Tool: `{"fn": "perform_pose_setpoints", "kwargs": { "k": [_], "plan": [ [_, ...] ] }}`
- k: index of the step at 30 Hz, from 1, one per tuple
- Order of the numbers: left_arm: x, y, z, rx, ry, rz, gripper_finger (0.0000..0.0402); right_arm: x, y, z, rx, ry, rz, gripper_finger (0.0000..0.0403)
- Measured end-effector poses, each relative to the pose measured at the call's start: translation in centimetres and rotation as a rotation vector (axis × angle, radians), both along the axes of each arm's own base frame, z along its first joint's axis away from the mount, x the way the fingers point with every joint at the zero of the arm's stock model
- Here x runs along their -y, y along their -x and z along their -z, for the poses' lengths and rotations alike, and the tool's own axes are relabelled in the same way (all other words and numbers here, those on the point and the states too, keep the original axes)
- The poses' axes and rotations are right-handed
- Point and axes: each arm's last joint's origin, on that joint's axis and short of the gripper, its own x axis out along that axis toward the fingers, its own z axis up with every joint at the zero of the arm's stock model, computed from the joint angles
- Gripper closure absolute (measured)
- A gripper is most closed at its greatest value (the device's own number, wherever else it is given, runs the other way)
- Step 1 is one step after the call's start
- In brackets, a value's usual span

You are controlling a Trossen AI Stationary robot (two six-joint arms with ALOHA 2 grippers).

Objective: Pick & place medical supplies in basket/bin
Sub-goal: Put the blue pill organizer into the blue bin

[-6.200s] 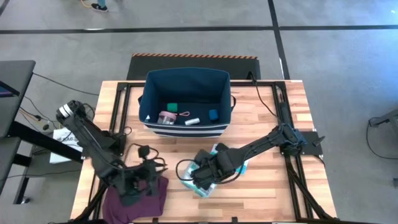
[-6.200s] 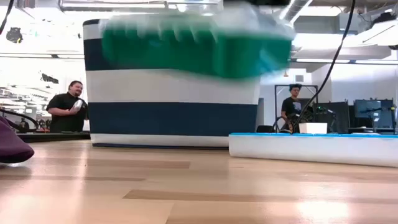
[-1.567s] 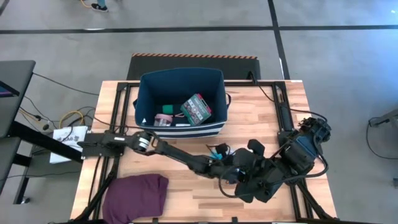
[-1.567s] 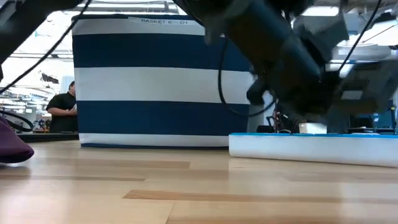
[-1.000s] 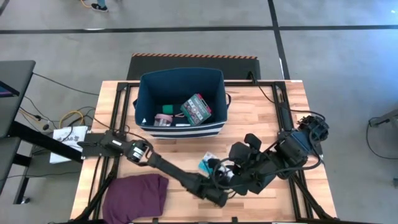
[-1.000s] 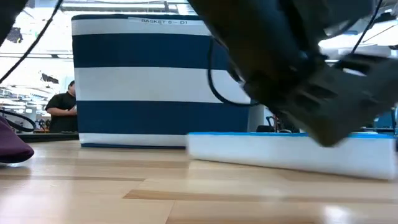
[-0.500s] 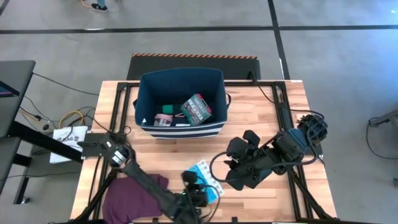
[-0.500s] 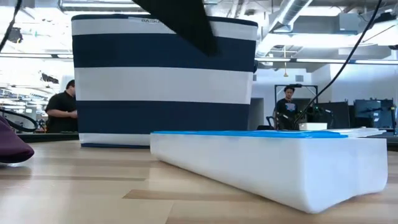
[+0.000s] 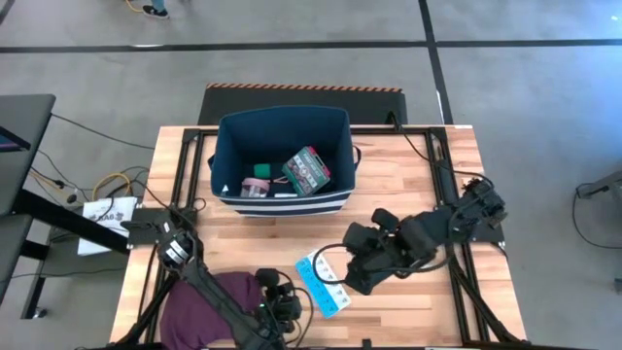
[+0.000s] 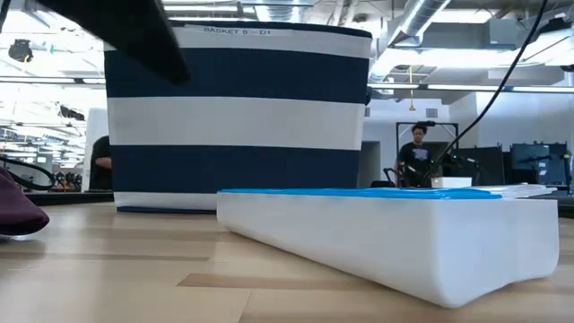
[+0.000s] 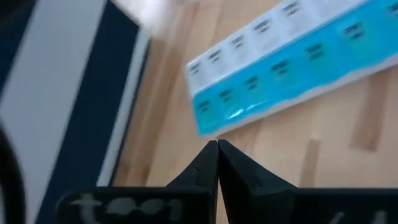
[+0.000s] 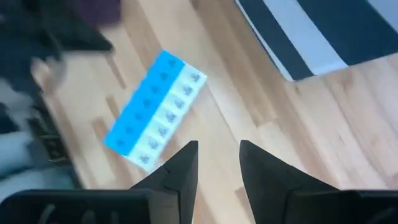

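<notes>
Pill organizer (image 9: 322, 286) lies flat on the table (image 9: 408, 185), in front of the bin (image 9: 282, 160), between both grippers seen from above. Left gripper (image 11: 217, 146) shows fingers pressed together; right gripper (image 12: 217, 152), probably empty, is narrowly parted.

High view: I look straight down on the whole desk (image 9: 408, 185) and both arms.
Low view: I sit at desk height, facing level across it; the pill organizer (image 10: 386, 233) is very near, the striped bin (image 10: 238, 117) behind it.
Left wrist view: I look close down past that arm's fingers at the organizer and the bin's side.
Right wrist view: I see the same organizer and bin from higher up.
</notes>
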Motion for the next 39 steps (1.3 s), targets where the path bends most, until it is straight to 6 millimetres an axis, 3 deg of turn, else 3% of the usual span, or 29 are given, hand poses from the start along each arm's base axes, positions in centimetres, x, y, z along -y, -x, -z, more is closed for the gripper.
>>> {"fn": "perform_pose_setpoints", "kwargs": {
  "k": [4,8,12,18,23,26,29,35,39],
  "plan": [
    [0.0,1.0,-1.7,0.062,0.028,-0.041,0.0401,1.3,-1.8,1.3,0.034,0.070,-0.024,0.0292],
    [0.4,1.8,-3.4,0.155,0.073,-0.044,0.0401,2.7,-3.4,2.0,0.051,-0.006,0.004,0.0292],
    [0.9,3.1,-5.2,0.275,0.110,-0.054,0.0401,2.7,-2.9,2.2,-0.022,-0.075,-0.031,0.0292],
    [1.7,4.1,-6.2,0.379,0.189,-0.079,0.0401,2.7,2.3,-1.0,-0.051,-0.016,-0.055,0.0292],
    [1.8,4.3,-6.9,0.485,0.244,-0.123,0.0401,4.0,7.9,-5.8,0.197,0.059,-0.075,0.0292],
    [1.9,4.1,-7.6,0.548,0.305,-0.140,0.0401,4.8,10.9,-7.0,0.332,0.124,-0.021,0.0292],
    [2.1,4.0,-8.4,0.591,0.343,-0.130,0.0401,4.8,12.5,-5.4,0.367,0.129,0.025,0.0292],
    [2.0,3.9,-9.1,0.660,0.336,-0.121,0.0401,3.5,14.0,2.3,0.316,0.072,0.046,0.0292],
    [2.1,3.8,-9.1,0.672,0.375,-0.144,0.0401,3.0,14.1,5.9,0.407,-0.120,0.016,0.0292]
  ]
}}
